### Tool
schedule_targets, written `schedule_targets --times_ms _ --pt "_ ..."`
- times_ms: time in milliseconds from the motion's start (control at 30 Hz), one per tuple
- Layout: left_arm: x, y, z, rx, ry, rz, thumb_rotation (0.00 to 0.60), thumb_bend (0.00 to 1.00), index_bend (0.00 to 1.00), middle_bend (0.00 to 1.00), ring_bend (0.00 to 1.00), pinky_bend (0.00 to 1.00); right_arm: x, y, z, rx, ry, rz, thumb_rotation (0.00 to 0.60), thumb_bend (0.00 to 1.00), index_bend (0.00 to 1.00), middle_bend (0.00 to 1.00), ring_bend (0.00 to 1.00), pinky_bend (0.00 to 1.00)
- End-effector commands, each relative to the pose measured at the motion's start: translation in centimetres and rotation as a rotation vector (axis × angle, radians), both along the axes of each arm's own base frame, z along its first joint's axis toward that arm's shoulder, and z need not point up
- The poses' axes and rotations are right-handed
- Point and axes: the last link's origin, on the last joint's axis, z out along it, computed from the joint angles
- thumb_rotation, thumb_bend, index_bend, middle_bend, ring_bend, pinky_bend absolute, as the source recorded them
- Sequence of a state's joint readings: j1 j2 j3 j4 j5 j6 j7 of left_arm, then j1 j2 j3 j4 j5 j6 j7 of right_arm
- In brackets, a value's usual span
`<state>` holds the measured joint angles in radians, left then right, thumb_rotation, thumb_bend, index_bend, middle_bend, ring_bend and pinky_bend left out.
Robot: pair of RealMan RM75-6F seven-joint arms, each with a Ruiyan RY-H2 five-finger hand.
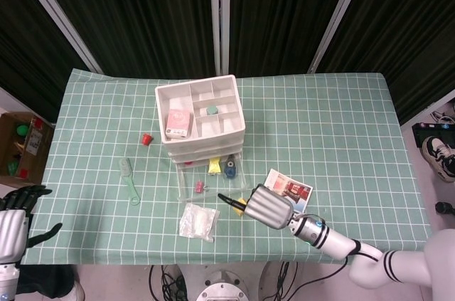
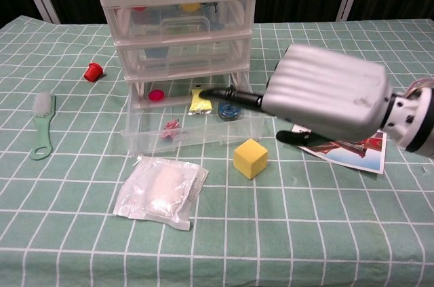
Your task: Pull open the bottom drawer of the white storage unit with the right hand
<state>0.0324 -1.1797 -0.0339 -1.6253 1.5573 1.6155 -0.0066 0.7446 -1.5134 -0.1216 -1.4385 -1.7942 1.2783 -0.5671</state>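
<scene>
The white storage unit stands mid-table. Its clear bottom drawer is pulled out toward me. My right hand hovers just right of the drawer's front corner, fingers stretched out toward the drawer and holding nothing. A yellow cube lies on the cloth in front of the drawer, below the hand and apart from it. My left hand hangs off the table's near left corner with its fingers apart and empty.
The drawer holds a yellow packet, a blue roll and a pink clip. A plastic packet lies in front of it. A postcard lies under my right wrist. A green brush and a red cap lie left.
</scene>
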Motion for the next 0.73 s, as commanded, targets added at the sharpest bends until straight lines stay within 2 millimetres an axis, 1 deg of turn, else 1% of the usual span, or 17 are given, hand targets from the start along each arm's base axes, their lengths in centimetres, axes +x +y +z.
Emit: schedule_targets --times_ms 33,67,100,133,167,200,233,267,300,333,367,400,433,600,733 --pt "-0.1 0.2 -0.1 -0.004 0.007 -0.001 0.600 0.03 0.30 0.25 0.20 0.20 -1.9 -0.2 4.9 -0.100 -0.165 -0.182 0.600 0.24 0.03 0.81 0.79 0.97" --pt "-0.2 0.4 -0.1 -0.005 0.017 -0.002 0.600 0.03 0.30 0.25 0.20 0.20 -2.6 -0.1 6.0 -0.116 -0.194 -0.231 0.600 0.26 0.04 0.74 0.71 0.91" --pt "-0.4 0.5 -0.1 -0.005 0.030 -0.001 0.600 0.03 0.30 0.25 0.20 0.20 -3.6 0.0 7.3 -0.130 -0.227 -0.294 0.600 0.27 0.05 0.66 0.63 0.82" --pt "-0.4 0.6 -0.2 -0.003 0.040 0.001 0.600 0.03 0.30 0.25 0.20 0.20 -4.5 0.2 8.3 -0.134 -0.243 -0.344 0.600 0.28 0.05 0.60 0.55 0.74" --pt "-0.5 0.7 -0.2 -0.001 0.048 0.002 0.600 0.03 0.30 0.25 0.20 0.20 -5.3 0.4 9.1 -0.129 -0.249 -0.387 0.600 0.29 0.04 0.51 0.43 0.59" --pt "-0.6 0.8 -0.2 0.003 0.062 0.001 0.600 0.03 0.30 0.25 0.20 0.20 -6.6 0.9 10.3 -0.129 -0.262 -0.470 0.600 0.30 0.03 0.43 0.33 0.46" --pt "-0.6 0.9 -0.3 0.004 0.070 0.001 0.600 0.03 0.30 0.25 0.20 0.20 -7.6 1.4 11.2 -0.130 -0.277 -0.532 0.600 0.30 0.01 0.34 0.22 0.34" --pt "-0.6 1.0 -0.4 0.004 0.073 0.001 0.600 0.03 0.30 0.25 0.20 0.20 -8.4 1.9 12.0 -0.124 -0.289 -0.582 0.600 0.30 0.00 0.23 0.11 0.20" --pt "-0.6 1.0 -0.5 0.002 0.073 0.001 0.600 0.03 0.30 0.25 0.20 0.20 -9.2 2.6 12.7 -0.116 -0.299 -0.628 0.600 0.30 0.00 0.16 0.05 0.11" --pt "-0.5 1.1 -0.6 -0.001 0.074 0.002 0.600 0.03 0.30 0.25 0.20 0.20 -10.2 3.4 13.5 -0.111 -0.309 -0.682 0.600 0.30 0.00 0.13 0.03 0.08" --pt "-0.5 1.2 -0.7 -0.002 0.076 0.001 0.600 0.03 0.30 0.25 0.20 0.20 -10.9 4.0 14.1 -0.110 -0.314 -0.715 0.600 0.30 0.00 0.06 0.00 0.02" --pt "-0.5 1.3 -0.8 -0.004 0.078 -0.001 0.600 0.03 0.30 0.25 0.20 0.20 -11.8 4.9 14.9 -0.115 -0.322 -0.748 0.600 0.30 0.00 0.02 0.00 0.00" --pt "-0.4 1.3 -0.8 -0.005 0.079 -0.002 0.600 0.03 0.30 0.25 0.20 0.20 -12.4 5.6 15.3 -0.119 -0.331 -0.766 0.600 0.30 0.00 0.00 0.00 0.00" --pt "-0.2 1.3 -1.2 -0.010 0.065 -0.011 0.600 0.03 0.30 0.25 0.20 0.20 -14.9 8.8 17.0 -0.158 -0.408 -0.825 0.600 0.30 0.00 0.00 0.00 0.00" --pt "0.0 1.2 -1.4 -0.019 0.055 -0.015 0.600 0.03 0.30 0.25 0.20 0.20 -15.7 9.6 17.3 -0.176 -0.435 -0.829 0.600 0.30 0.00 0.00 0.00 0.00"
